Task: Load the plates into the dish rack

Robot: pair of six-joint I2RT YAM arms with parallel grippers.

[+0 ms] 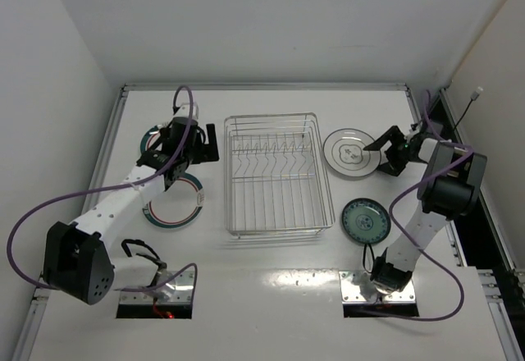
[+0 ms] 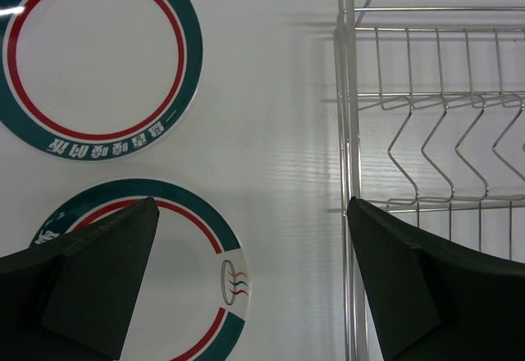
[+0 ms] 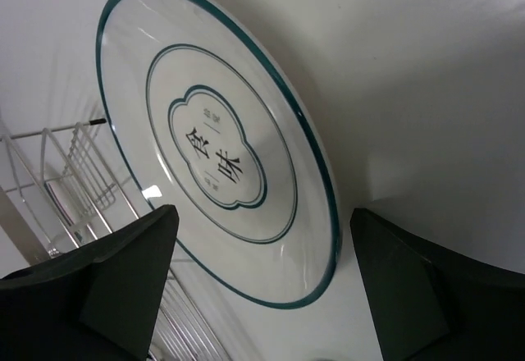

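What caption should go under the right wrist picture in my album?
Open right pincer straddling the rim of a white, dark-ringed plate, dish rack beside it.

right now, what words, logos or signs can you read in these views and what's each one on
"食味": centre of the white plate with dark rings; the tiny characters above and below it are too small to read.
White characters on the teal band of the upper teal-and-red plate: upside down, unreadable.
Oval logo with wavy lines on the lower teal-and-red plate: no legible words.
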